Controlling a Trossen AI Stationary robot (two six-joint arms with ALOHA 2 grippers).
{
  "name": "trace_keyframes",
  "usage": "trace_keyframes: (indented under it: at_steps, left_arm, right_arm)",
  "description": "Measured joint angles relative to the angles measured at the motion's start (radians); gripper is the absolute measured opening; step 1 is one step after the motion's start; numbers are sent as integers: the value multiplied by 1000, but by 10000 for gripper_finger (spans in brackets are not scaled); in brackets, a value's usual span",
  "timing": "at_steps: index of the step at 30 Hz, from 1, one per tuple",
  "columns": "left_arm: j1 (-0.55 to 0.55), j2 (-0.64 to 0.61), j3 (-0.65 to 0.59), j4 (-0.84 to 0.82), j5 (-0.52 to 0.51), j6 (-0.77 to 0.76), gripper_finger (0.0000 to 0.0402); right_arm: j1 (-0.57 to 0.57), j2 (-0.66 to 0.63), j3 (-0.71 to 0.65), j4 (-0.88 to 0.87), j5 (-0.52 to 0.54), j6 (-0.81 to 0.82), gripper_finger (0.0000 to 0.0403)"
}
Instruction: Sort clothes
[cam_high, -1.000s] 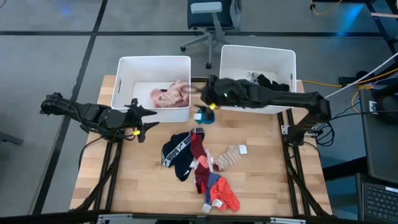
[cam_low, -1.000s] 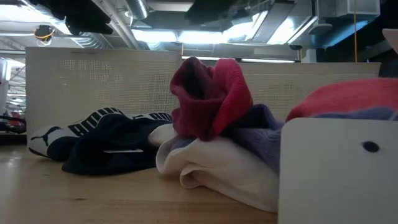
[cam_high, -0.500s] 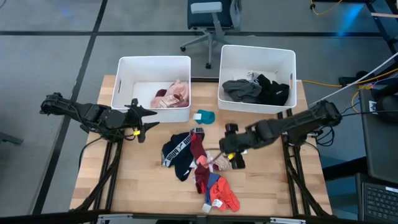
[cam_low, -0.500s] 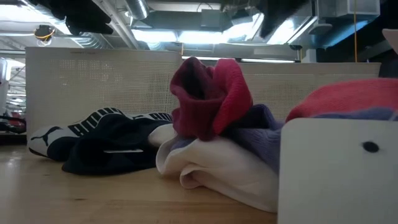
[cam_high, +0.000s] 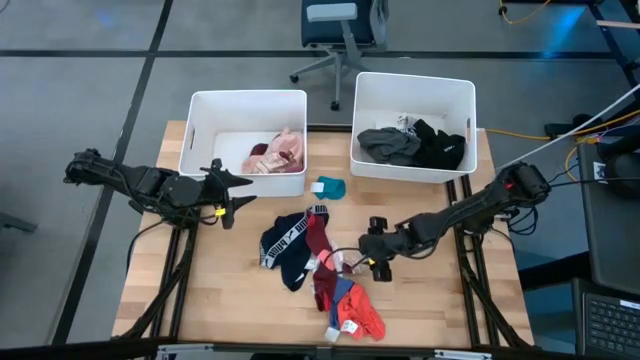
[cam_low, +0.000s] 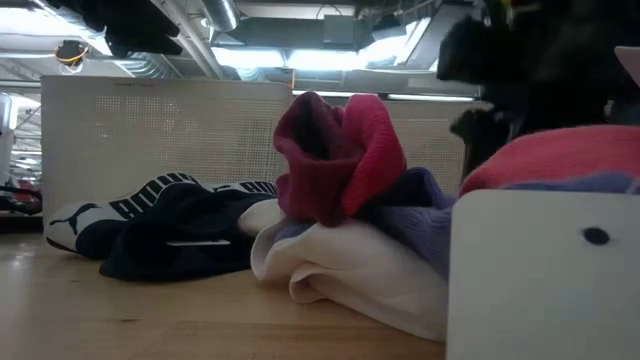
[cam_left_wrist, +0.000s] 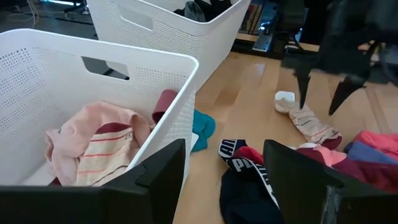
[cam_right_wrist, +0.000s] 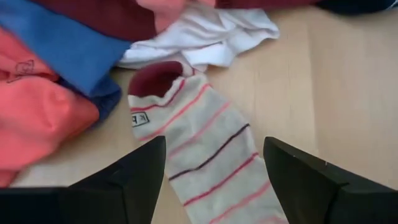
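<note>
I saw a pale wooden table top (cam_high: 420, 300) with a smooth, faintly satin grain. The two white plastic bins (cam_left_wrist: 124, 68) had matt, finely perforated walls. The beige striped sock (cam_right_wrist: 211, 155) looked like soft ribbed knit; the black garment with a white lettered band (cam_left_wrist: 245, 177) was smoother stretch cloth. My right gripper's dark fingers (cam_right_wrist: 124, 186) seemed matt plastic.

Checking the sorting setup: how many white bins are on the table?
2: the left bin at the table's far side, holding pink clothes; the right bin beside it, holding dark clothes.
</note>
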Motion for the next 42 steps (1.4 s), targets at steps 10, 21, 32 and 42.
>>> trace_keyframes:
  at_steps: [10,21,32,42]
  left_arm:
    - [0,0,0,2,0,-26,208]
    - [0,1,0,-3,0,-23,208]
    - [0,1,0,-3,0,-15,208]
    - [0,1,0,-2,0,4,208]
  right_arm:
    - [1,86,-137,219,25,-17,266]
    - [2,122,-133,271,42,-75,87]
    - [0,85,-66,170,70,-182,23]
    - [-8,21,180,40,330,-486,21]
